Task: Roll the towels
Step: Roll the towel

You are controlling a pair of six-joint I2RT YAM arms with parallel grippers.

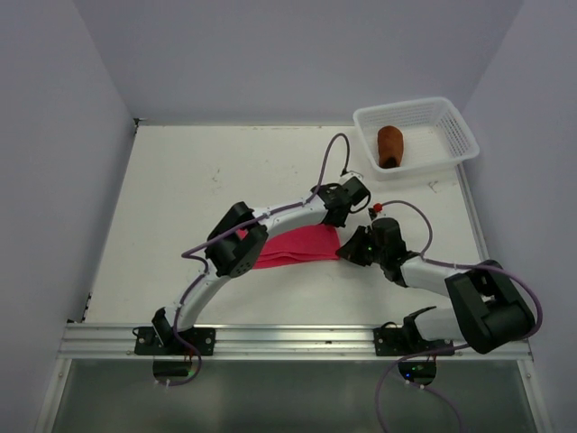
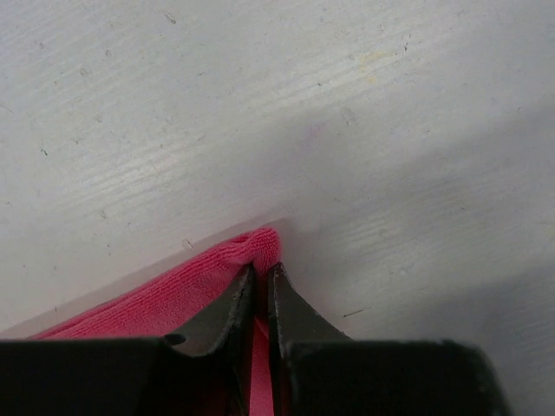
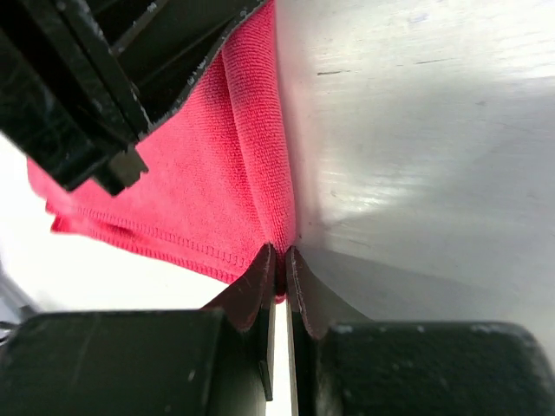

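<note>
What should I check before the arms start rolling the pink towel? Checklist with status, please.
1. Left gripper shut on the pink towel end: ok.
2. Right gripper shut on the same end: ok.
3. Rest of the towel lies flat on the table: cannot tell; the left arm hides part of it in the top view.
4. Clearance between the two grippers: cannot tell; they sit close together.
5. Rust-brown towel rolled and in the basket: ok.
</note>
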